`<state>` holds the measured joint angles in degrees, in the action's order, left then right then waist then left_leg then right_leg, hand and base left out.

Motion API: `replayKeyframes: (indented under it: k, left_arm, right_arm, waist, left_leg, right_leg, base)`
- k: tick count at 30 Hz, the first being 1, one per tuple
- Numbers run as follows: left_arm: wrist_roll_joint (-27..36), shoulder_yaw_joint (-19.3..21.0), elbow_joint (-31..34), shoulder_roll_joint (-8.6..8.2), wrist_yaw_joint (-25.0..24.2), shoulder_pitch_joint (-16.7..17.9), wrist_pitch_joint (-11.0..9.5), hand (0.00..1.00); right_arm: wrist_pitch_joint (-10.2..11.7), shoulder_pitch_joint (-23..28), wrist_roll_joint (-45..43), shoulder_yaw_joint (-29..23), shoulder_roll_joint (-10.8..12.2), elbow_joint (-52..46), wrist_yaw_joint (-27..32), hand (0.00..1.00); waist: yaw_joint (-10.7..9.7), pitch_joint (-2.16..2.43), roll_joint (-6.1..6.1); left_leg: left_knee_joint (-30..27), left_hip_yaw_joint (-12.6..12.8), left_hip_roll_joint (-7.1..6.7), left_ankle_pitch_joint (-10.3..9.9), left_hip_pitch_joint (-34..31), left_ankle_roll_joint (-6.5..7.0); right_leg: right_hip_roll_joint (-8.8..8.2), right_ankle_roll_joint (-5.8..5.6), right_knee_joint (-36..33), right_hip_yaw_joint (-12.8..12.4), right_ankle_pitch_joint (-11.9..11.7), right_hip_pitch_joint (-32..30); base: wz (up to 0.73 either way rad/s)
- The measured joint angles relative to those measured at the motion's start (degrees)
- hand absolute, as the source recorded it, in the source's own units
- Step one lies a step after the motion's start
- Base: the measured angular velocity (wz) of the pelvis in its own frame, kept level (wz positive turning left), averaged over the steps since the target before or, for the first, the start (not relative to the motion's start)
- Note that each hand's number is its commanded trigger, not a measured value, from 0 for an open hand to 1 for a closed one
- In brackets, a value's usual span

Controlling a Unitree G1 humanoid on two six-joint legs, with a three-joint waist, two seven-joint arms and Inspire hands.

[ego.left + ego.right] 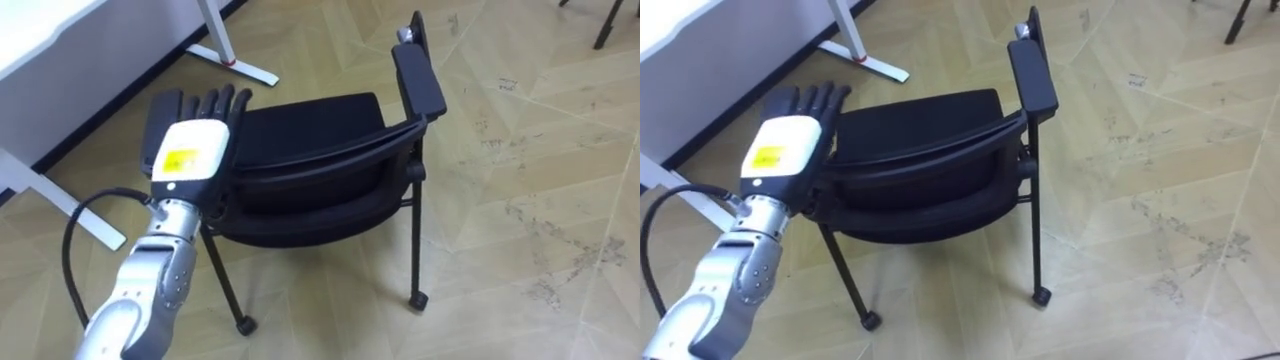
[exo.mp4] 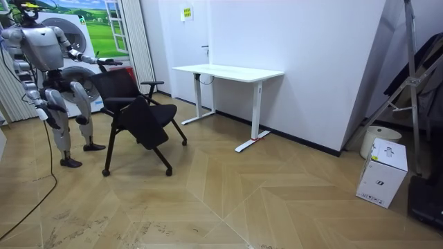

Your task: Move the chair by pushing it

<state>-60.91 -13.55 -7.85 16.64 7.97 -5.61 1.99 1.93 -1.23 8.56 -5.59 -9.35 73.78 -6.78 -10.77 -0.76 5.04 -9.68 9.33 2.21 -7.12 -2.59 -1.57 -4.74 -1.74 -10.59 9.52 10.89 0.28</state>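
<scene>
My left hand is held flat over the left end of the chair backrest, fingers straight, gripping nothing. The chair stands before me, near the table. A 1-sided push could swivel it, or my palm could slip off.

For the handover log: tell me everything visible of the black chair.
The black chair has a padded seat, a curved backrest, two flat-padded armrests and a thin dark metal frame with small casters on its legs. It stands on the wooden floor near the white desk, with its back toward the robot and its seat facing away. The left hand is held with straight fingers over the backrest's top left corner. Nothing else touches it.
</scene>
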Motion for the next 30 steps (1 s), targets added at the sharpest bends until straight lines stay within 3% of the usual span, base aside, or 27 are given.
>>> replayKeyframes:
  k: [7, 13, 15, 16, 17, 19, 20, 24, 30]
  left_arm:
    - [0.12, -2.51, -3.53, -0.32, -0.37, 0.08, -0.84, 0.0]
    - [0.18, -2.4, -8.89, -0.55, 3.14, -0.58, -2.72, 0.0]
    - [0.55, -2.32, -11.48, -0.54, 3.88, -0.67, -3.27, 0.11]
    - [0.73, -2.27, -11.79, -0.55, 3.85, -0.75, -3.27, 0.18]
    - [0.75, -2.09, -13.09, -0.71, 3.99, -1.05, -3.36, 0.48]
    - [0.76, -1.54, -15.9, -1.47, 5.26, -1.05, -3.72, 0.64]
    - [0.75, -0.91, -17.6, -2.07, 5.89, -1.36, -3.94, 1.0]
    - [1.44, 0.19, -22.04, -2.88, 6.86, -3.72, -4.12, 1.0]
    - [2.89, 2.42, -23.75, -3.69, 6.96, -4.57, -4.1, 1.0]
  right_arm:
    - [0.07, 0.08, 0.64, -0.03, 0.06, -0.08, 0.57, 0.0]
    - [0.05, 0.22, 0.46, -0.21, 0.08, -0.23, 1.93, 0.0]
    - [0.01, 0.87, 0.19, -0.32, 0.06, -0.31, 2.45, 0.0]
    - [0.0, 0.95, 0.19, -0.43, 0.03, -0.37, 2.46, 0.0]
    - [-0.01, 1.17, -0.01, -0.81, -0.04, -0.59, 2.52, 0.0]
    - [-0.18, 1.62, -0.14, -0.88, -0.22, -0.55, 2.46, 0.0]
    - [-0.36, 1.71, -0.3, -1.22, -0.21, -0.54, 2.43, 0.0]
    - [-0.8, 1.65, -1.92, -2.25, -0.51, -0.5, 2.39, 0.0]
    - [-0.96, 1.77, -2.63, -3.09, -0.51, -0.48, 2.39, 0.0]
  waist:
    - [-0.58, -0.43, -0.05]
    - [-0.23, -0.68, -0.69]
    - [-0.23, 0.08, -0.9]
    - [-0.23, 0.15, -0.87]
    - [-0.17, 0.22, -0.82]
    - [-0.05, 0.25, -0.95]
    - [-0.01, 0.34, -1.04]
    - [-0.27, 0.51, -1.05]
    - [-1.49, 0.71, -1.13]
  left_leg:
    - [0.01, 0.06, 0.01, 0.0, 0.21, 0.0]
    - [0.18, 1.48, 0.04, 0.0, 1.52, 0.0]
    - [0.21, 1.7, 0.04, -0.01, 2.19, -0.01]
    - [0.22, 1.76, 0.06, -0.01, 2.33, -0.01]
    - [0.22, 1.89, 0.09, -0.01, 2.63, -0.01]
    - [0.29, 2.39, 0.09, -0.01, 3.59, -0.01]
    - [0.36, 2.84, 0.1, -0.01, 4.13, -0.01]
    - [0.36, 3.11, 0.13, -0.01, 4.47, -0.01]
    - [0.36, 3.19, 0.13, -0.01, 4.55, -0.01]
  right_leg:
    - [0.03, 0.01, -0.06, -0.15, 0.0, 0.16]
    - [0.02, 0.0, -0.12, -1.37, 0.0, 0.72]
    - [0.04, -0.01, -0.04, -1.87, 0.01, 1.04]
    - [0.08, -0.01, -0.05, -2.1, 0.01, 1.05]
    - [0.14, 0.0, -0.15, -2.65, 0.01, 1.07]
    - [0.14, -0.01, -0.17, -3.27, 0.01, 1.81]
    - [0.15, -0.06, -0.16, -3.77, 0.06, 1.93]
    - [0.28, -0.23, -0.2, -4.8, -0.15, 1.74]
    - [0.32, -0.3, -0.22, -5.32, -0.4, 1.56]
  base:
    - [0.0]
    - [-0.1]
    - [-0.14]
    - [-0.15]
    - [-0.22]
    - [-0.19]
    - [-0.17]
    - [-0.11]
    - [-0.04]
